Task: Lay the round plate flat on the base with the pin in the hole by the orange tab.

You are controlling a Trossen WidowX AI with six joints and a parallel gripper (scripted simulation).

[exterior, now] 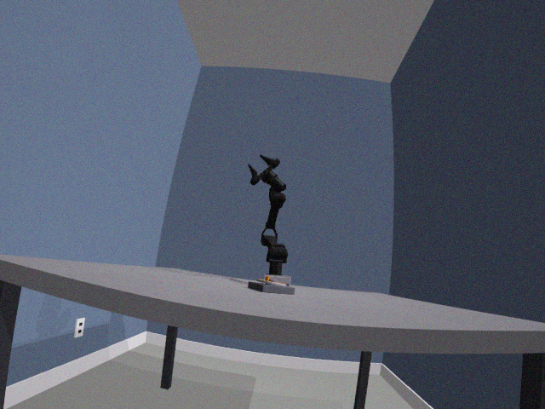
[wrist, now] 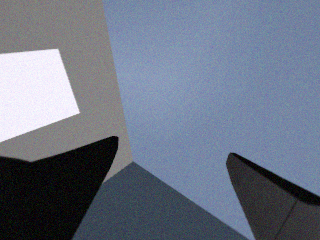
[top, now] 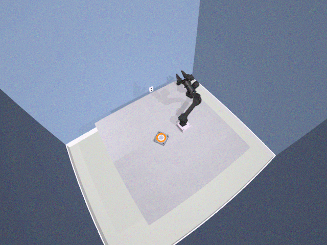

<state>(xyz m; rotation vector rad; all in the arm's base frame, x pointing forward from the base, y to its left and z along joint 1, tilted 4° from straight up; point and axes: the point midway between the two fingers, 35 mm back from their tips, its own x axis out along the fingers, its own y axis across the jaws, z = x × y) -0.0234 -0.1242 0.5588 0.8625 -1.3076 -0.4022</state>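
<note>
The arm (top: 190,104) stands raised above its mount, gripper (exterior: 261,166) high and pointed up toward the ceiling corner, jaws wide apart on nothing. The plate (top: 161,137) sits on the square base (top: 156,141), near the table's (top: 184,171) middle, well apart from the gripper and far from every table edge.

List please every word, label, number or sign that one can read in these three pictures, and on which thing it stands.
None: no readable text in any view.
Round plate and base: no markings visible.
Arm and open gripper: plain black, no brand visible.
Wall outlet: no lettering visible.
</note>
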